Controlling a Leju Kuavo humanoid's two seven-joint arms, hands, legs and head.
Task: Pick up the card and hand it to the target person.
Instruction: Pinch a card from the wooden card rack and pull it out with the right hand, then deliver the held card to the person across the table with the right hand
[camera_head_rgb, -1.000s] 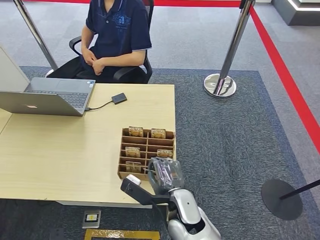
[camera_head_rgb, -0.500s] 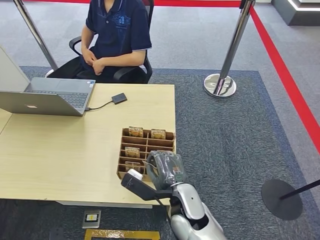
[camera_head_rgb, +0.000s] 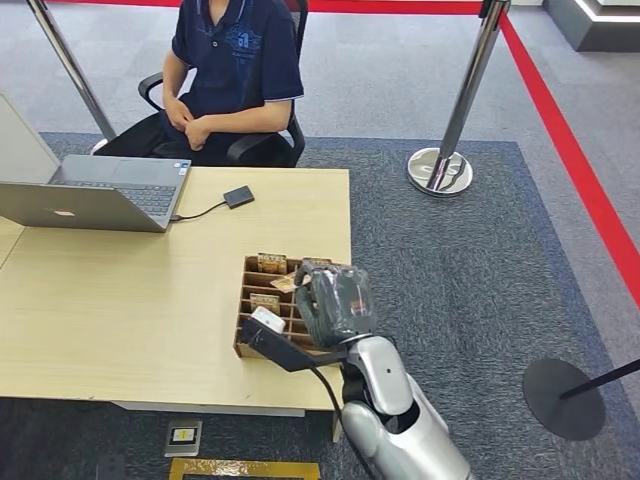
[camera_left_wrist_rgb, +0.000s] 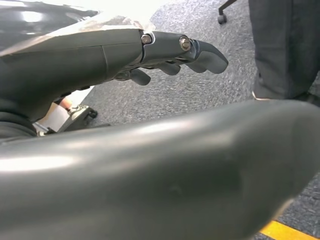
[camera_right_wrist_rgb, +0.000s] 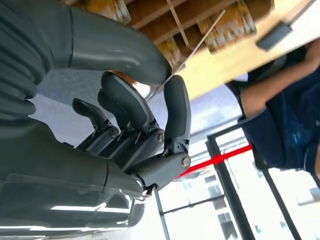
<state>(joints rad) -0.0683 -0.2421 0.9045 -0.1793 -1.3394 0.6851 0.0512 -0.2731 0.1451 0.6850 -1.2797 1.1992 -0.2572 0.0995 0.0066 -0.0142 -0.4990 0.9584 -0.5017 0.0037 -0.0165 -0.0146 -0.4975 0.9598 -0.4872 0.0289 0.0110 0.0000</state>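
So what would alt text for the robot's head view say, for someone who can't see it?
A robot's right hand pinches a card just above a wooden card box on a pale desk. Across the desk, a person sits in an office chair near an open laptop.
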